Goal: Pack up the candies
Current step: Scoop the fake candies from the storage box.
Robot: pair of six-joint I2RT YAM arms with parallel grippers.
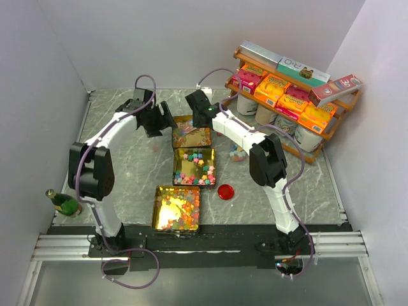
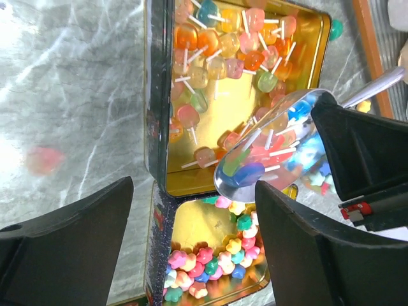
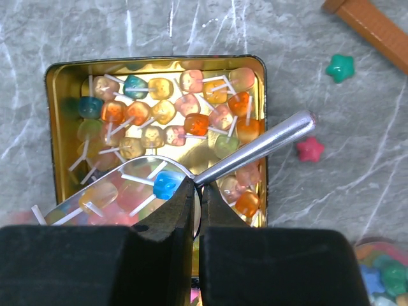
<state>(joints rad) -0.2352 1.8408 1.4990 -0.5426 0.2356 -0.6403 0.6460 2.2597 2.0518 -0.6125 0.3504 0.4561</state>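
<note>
**Top view.** Three gold tins lie in a line on the worktop (image 1: 134, 178): a far tin (image 1: 191, 146), a middle tin (image 1: 174, 167) and a near tin (image 1: 155, 208). Each one carries candies (image 1: 194, 167). Both arms reach to the far tin. The left gripper (image 1: 159, 122) is at its left edge and the right gripper (image 1: 203, 116) is over its far side. A red lid (image 1: 225, 191) lies apart, to the right of the middle tin. Judgement: the far tin is the one in work.

**Left wrist view.** The left jaws are spread wide and hold nothing. They straddle the join between the far and middle tins, with candies below and between them, untouched. A metal scoop (image 2: 268, 150) loaded with stick candies hangs over the far tin's near right corner, close to one jaw. Judgement: the left jaws are probably placed to steady a tin, but this cannot be confirmed.

**Right wrist view.** The right jaws are pressed together on the scoop's handle, just behind the bowl. This grip appears chosen to carry the load level. The scooped candies sit just left of the jaws, and the rest lie in the tin beyond. A green star (image 3: 340, 67) and a pink star (image 3: 309, 148) lie loose on the worktop, outside the tin.
</note>
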